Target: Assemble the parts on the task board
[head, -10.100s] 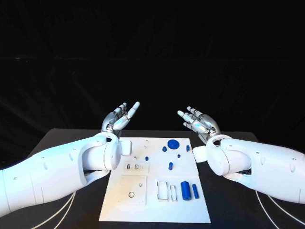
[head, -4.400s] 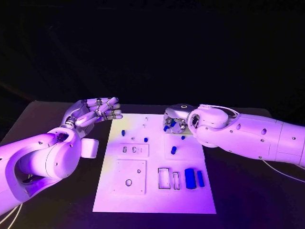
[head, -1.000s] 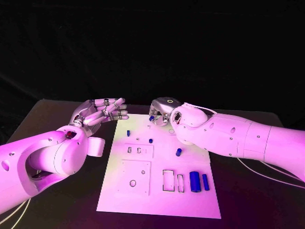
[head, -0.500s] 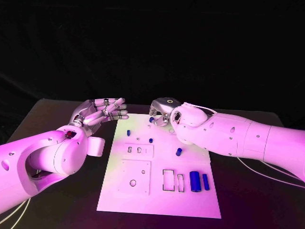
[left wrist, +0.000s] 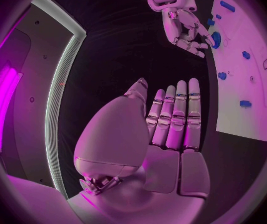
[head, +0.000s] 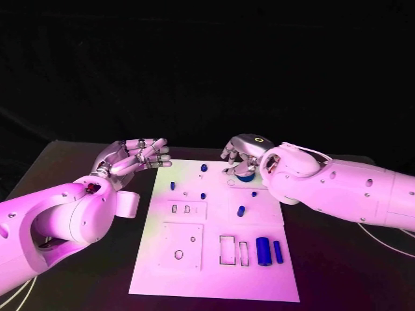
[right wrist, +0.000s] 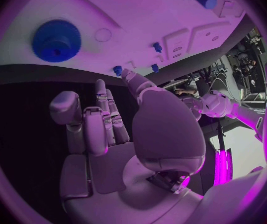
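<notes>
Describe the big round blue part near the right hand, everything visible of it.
The big round blue disc part looks like matte plastic, with a small raised hub at its centre. It lies flat on the white task board, near the far right corner. The right hand hovers just above it; contact cannot be told.

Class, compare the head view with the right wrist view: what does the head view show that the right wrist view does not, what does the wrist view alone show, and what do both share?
Head view alone: the whole task board on the black table, with the two long blue parts near the robot.

Right wrist view alone: the right hand's palm side, fingers apart and holding nothing.

Both: the round blue disc part on the board, small blue parts and the raised left hand.
</notes>
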You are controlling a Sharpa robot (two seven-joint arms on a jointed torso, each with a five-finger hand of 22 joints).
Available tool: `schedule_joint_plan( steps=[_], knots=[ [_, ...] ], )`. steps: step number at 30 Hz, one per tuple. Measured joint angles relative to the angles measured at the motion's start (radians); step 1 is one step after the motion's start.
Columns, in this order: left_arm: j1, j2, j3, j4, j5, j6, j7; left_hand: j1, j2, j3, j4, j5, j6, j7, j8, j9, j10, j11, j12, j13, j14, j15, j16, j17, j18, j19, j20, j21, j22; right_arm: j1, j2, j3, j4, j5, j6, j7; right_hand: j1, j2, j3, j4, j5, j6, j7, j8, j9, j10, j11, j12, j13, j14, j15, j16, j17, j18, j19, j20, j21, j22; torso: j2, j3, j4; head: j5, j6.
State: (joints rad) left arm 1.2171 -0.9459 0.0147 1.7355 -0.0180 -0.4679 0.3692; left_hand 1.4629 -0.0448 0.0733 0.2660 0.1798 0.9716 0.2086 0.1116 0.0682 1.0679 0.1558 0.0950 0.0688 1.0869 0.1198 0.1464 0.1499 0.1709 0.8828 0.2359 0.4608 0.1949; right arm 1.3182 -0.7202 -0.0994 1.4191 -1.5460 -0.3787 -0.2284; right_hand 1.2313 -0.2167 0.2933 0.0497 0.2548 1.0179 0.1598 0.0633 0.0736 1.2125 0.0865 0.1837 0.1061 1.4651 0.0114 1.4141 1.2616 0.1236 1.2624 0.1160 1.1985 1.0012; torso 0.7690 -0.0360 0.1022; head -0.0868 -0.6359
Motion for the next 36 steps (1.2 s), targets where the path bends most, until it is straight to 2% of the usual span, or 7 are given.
schedule_joint_plan(
  steps=[5, 7, 8, 10, 13, 15, 36],
  knots=[
    [0.000, -0.001, 0.000, 0.000, 0.000, 0.001, -0.001, 0.000, 0.000, 0.000, 0.000, 0.000, 0.000, 0.000, 0.000, 0.000, 0.000, 0.000, 0.000, 0.000, 0.000, 0.000, 0.000, 0.001, 0.000, 0.000, 0.000, 0.000, 0.000, 0.004, -0.093, 0.001, 0.035, 0.077, 0.008, 0.007, 0.020, 0.009, -0.143, 0.022, 0.025, -0.028, -0.019, 0.004, 0.001, 0.169, -0.037, 0.142, 0.102, 0.000, -0.031, 0.031, 0.044, 0.000, 0.034, -0.027, 0.035, 0.056, -0.002, 0.0028, -0.0108, -0.003, 0.008],
    [0.000, -0.001, 0.000, -0.001, 0.000, 0.002, -0.001, 0.000, 0.000, 0.000, 0.000, 0.000, 0.000, 0.000, 0.000, 0.000, 0.000, 0.000, 0.000, 0.000, 0.000, 0.000, 0.000, 0.001, 0.000, 0.000, 0.000, 0.000, 0.000, 0.004, -0.110, 0.001, 0.035, 0.103, 0.017, 0.007, 0.050, 0.020, -0.202, 0.031, 0.052, -0.035, -0.026, 0.015, 0.004, 0.212, -0.044, 0.388, 0.348, 0.001, -0.037, 0.061, 0.047, -0.017, 0.057, -0.036, 0.059, 0.092, -0.002, 0.0042, -0.0137, -0.005, 0.009],
    [0.000, -0.001, 0.000, -0.001, 0.000, 0.002, -0.002, 0.000, 0.000, 0.000, 0.000, 0.000, 0.000, 0.000, 0.000, 0.000, 0.000, 0.000, 0.000, 0.000, 0.000, 0.000, 0.000, 0.001, 0.000, 0.000, 0.000, 0.000, 0.000, 0.005, -0.116, 0.001, 0.035, 0.115, 0.021, 0.007, 0.079, 0.039, -0.277, 0.060, 0.061, -0.044, -0.027, 0.034, 0.012, 0.143, -0.042, 0.582, 0.583, 0.003, -0.034, 0.076, 0.047, -0.017, 0.066, -0.042, 0.070, 0.111, -0.003, 0.0049, -0.0144, -0.005, 0.010],
    [0.000, -0.001, 0.000, -0.002, 0.000, 0.003, -0.002, 0.000, 0.000, 0.000, 0.000, 0.000, 0.000, 0.000, 0.000, 0.000, 0.000, 0.000, 0.000, 0.000, 0.000, 0.000, 0.000, 0.001, 0.000, 0.000, 0.000, 0.000, 0.000, 0.005, -0.128, 0.001, 0.031, 0.141, 0.034, 0.007, 0.120, 0.080, -0.339, 0.094, 0.074, -0.059, -0.018, 0.053, 0.020, 0.117, -0.034, 0.909, 0.912, 0.003, -0.031, 0.095, 0.047, -0.017, 0.078, -0.035, 0.082, 0.136, -0.003, 0.0061, -0.0157, -0.005, 0.010],
    [0.000, 0.000, 0.000, -0.003, 0.000, 0.004, -0.003, 0.000, 0.000, 0.000, 0.000, 0.000, 0.000, 0.000, 0.000, 0.000, 0.000, 0.000, 0.000, 0.000, 0.000, 0.000, 0.000, 0.001, 0.000, 0.000, 0.000, 0.000, 0.000, 0.005, -0.133, 0.001, 0.017, 0.171, 0.051, 0.007, 0.138, 0.077, -0.359, 0.115, 0.080, -0.073, -0.015, 0.072, 0.027, 0.173, -0.027, 1.100, 1.111, 0.003, -0.031, 0.108, 0.047, -0.017, 0.088, -0.025, 0.092, 0.157, -0.003, 0.0068, -0.0172, -0.007, 0.010],
    [0.000, 0.000, 0.000, -0.003, 0.000, 0.004, -0.003, 0.000, 0.000, 0.000, 0.000, 0.000, 0.000, 0.000, 0.000, 0.000, 0.000, 0.000, 0.000, 0.000, 0.000, 0.000, 0.000, 0.001, 0.000, 0.000, 0.000, 0.000, 0.000, 0.004, -0.129, 0.001, 0.006, 0.184, 0.060, 0.006, 0.140, 0.079, -0.361, 0.130, 0.080, -0.077, -0.011, 0.084, 0.030, 0.195, -0.025, 1.159, 1.178, -0.001, -0.027, 0.114, 0.047, -0.032, 0.089, -0.025, 0.095, 0.167, -0.003, 0.0067, -0.0173, -0.007, 0.010],
    [0.000, 0.003, 0.000, -0.008, 0.000, 0.009, -0.006, 0.000, 0.000, 0.000, 0.000, 0.000, 0.000, 0.000, 0.000, 0.000, 0.000, 0.000, 0.000, 0.000, -0.004, 0.004, 0.000, 0.001, 0.000, 0.000, 0.000, 0.000, 0.000, -0.016, -0.035, -0.001, -0.087, 0.253, 0.103, -0.003, 0.165, 0.096, -0.358, 0.141, 0.107, -0.089, -0.006, 0.107, 0.036, 0.220, -0.021, 1.222, 1.202, 0.003, -0.024, 0.124, 0.046, -0.032, 0.099, -0.014, 0.108, 0.195, -0.003, 0.0043, -0.0159, -0.005, -0.003]
  ],
)
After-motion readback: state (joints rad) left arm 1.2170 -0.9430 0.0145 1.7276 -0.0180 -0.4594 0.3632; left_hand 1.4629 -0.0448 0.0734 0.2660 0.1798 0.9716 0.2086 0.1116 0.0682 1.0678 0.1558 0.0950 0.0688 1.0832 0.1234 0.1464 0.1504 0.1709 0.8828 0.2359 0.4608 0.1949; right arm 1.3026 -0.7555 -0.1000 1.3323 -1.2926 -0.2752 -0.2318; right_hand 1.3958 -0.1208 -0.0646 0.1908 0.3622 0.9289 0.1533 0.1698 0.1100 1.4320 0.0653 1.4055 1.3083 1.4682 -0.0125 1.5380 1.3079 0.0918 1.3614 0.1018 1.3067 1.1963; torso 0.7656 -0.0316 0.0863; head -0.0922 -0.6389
